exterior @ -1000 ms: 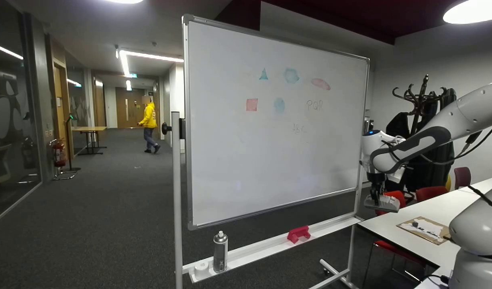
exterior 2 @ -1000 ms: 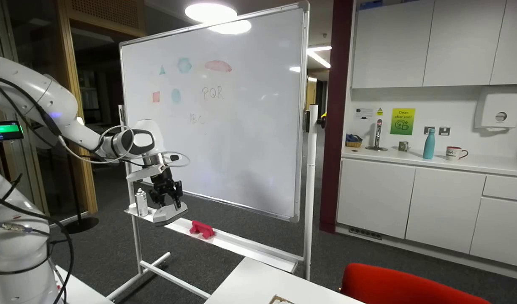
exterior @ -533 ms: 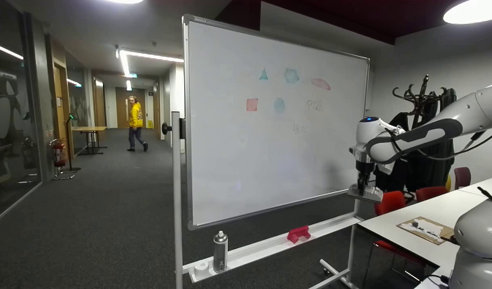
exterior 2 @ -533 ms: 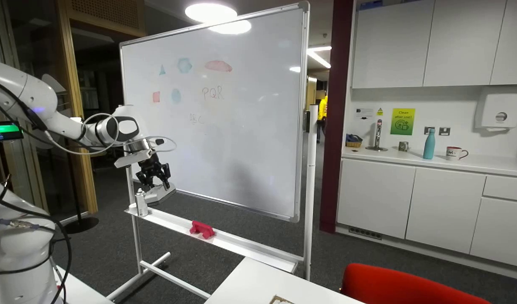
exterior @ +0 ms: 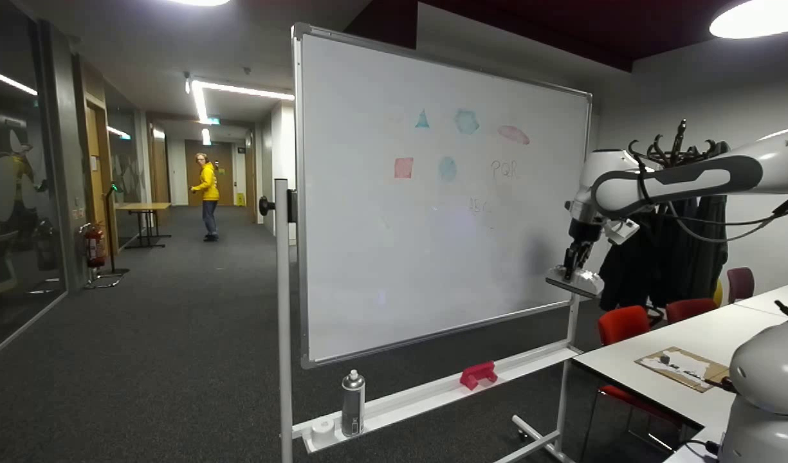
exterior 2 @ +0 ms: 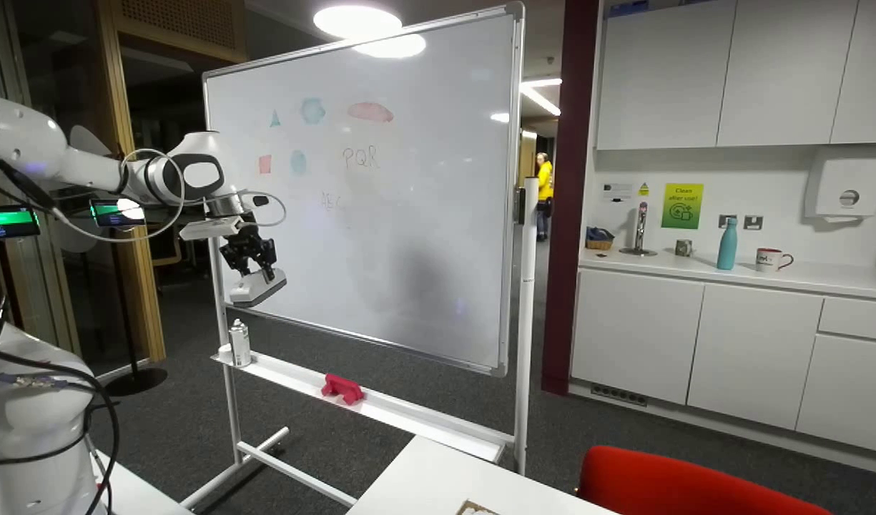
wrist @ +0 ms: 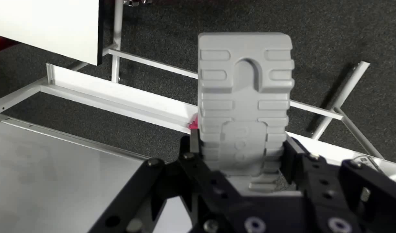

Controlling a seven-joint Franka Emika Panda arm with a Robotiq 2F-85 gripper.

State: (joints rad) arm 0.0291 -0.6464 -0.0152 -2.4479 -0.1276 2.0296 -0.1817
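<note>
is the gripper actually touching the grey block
Touching: the wrist view shows it, with the jaws of the gripper pressed against both long sides of the grey block.

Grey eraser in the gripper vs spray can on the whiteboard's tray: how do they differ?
Support: the grey eraser is clamped in the gripper, clear of the tray; the spray can stands on it.
Pose: the eraser is tilted; the can is upright.
Shape: the eraser is a long block with a ribbed grip; the can is a cylinder that narrows at the top.
Shared: both look greyish.
</note>
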